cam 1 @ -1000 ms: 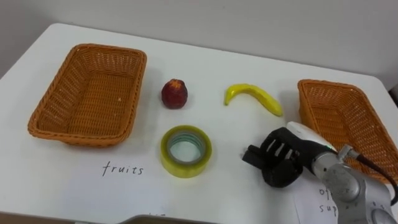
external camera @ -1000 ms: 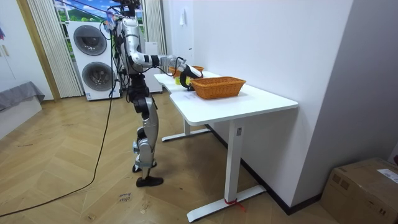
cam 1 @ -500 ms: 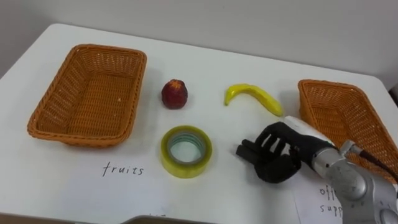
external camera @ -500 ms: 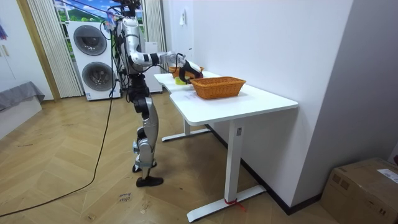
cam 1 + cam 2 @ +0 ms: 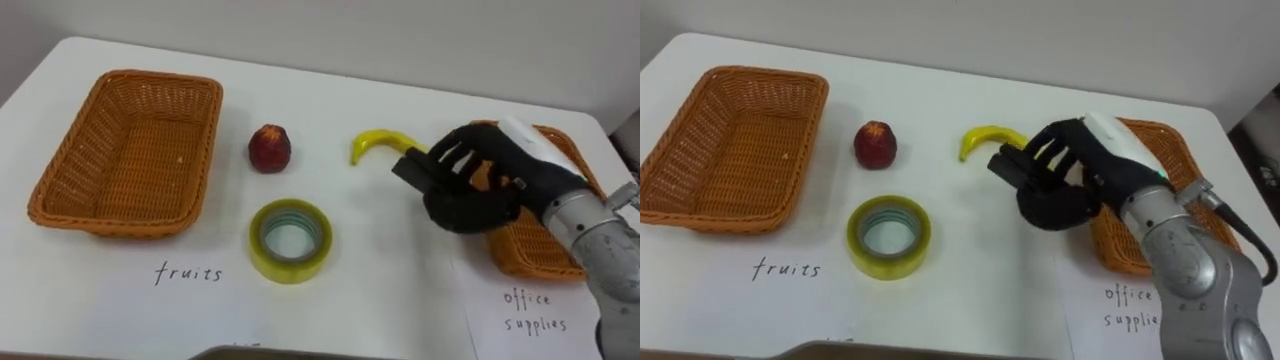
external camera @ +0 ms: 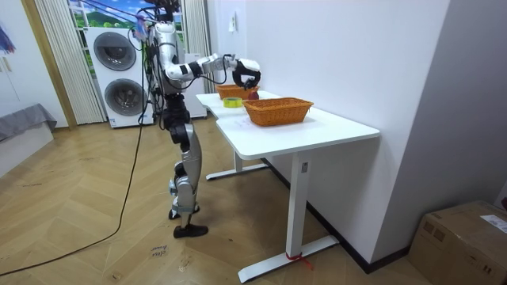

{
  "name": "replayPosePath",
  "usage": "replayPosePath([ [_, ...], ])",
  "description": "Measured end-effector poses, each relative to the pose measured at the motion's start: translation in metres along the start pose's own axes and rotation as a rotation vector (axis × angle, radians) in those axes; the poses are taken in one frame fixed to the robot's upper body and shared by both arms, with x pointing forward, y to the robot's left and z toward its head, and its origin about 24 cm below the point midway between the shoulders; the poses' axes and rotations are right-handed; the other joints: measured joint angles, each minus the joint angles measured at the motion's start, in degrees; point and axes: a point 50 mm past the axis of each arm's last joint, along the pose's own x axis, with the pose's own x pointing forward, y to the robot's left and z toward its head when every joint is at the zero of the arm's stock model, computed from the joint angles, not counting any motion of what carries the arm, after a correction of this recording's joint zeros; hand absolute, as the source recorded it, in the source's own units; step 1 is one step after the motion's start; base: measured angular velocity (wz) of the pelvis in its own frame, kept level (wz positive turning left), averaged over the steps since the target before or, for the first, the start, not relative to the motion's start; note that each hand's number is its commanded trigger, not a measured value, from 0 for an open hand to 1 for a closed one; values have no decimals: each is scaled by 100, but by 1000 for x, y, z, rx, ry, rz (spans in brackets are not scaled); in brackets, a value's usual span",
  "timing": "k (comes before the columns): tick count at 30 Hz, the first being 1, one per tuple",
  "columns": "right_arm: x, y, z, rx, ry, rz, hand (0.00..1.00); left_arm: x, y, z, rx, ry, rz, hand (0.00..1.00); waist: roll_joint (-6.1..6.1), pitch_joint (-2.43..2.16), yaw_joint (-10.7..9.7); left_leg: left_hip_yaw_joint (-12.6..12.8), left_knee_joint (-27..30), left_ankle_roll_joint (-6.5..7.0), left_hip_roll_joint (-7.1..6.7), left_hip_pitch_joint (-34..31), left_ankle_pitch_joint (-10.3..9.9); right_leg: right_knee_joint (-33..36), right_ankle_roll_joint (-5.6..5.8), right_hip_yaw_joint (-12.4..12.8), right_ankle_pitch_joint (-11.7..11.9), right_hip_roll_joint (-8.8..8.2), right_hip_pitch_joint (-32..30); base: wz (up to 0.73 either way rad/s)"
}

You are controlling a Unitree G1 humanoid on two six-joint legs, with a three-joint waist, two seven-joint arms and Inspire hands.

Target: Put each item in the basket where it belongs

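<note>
A yellow banana [image 5: 370, 144] lies at the middle back of the white table, its right end hidden behind my right hand [image 5: 478, 188]. That hand hangs raised above the table between the banana and the right wicker basket [image 5: 528, 258], fingers nearly closed, holding something. A red apple [image 5: 269, 148] sits left of the banana. In front of it lies a yellow-green tape roll [image 5: 290, 240], flat on the table. The left wicker basket [image 5: 58, 200] holds nothing. In the room view I stand at the table's long front side with the right hand [image 6: 247, 73] lifted.
A handwritten label "fruits" [image 5: 188, 272] lies before the left basket, and a sheet marked "office supplies" [image 5: 535, 311] lies before the right one. The table's front edge runs close along the bottom of the eye views.
My right hand has risen from the table near the tape and moved back and right, over the banana's right end. The picture has shifted slightly; the objects on the table have not moved.
</note>
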Motion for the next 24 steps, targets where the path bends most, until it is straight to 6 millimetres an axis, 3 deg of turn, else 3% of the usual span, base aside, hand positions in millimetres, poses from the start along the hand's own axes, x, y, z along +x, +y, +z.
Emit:
replayPosePath([
  [7, -2, -27, -4, 2, 18, -199, 100, -1, 3, -12, -38, 36, 12, 0, -90, -63, -86, 9, 31, 1, 4, 17, 2, -2, 0, 2, 0, 0, 11, 0],
  [13, -3, -33, -5, 1, 19, -265, 100, -2, 3, -14, -76, 48, 19, 0, -76, -62, -142, 26, 24, 1, 8, 17, 0, 4, 3, 21, 5, -4, 13, -1],
  [24, -15, -50, -24, 14, 84, -407, 100, -4, 5, -28, -82, 84, 32, 0, 5, -64, -234, 24, 35, 0, 14, 23, 1, 12, -5, 18, 10, -2, 22, 0],
])
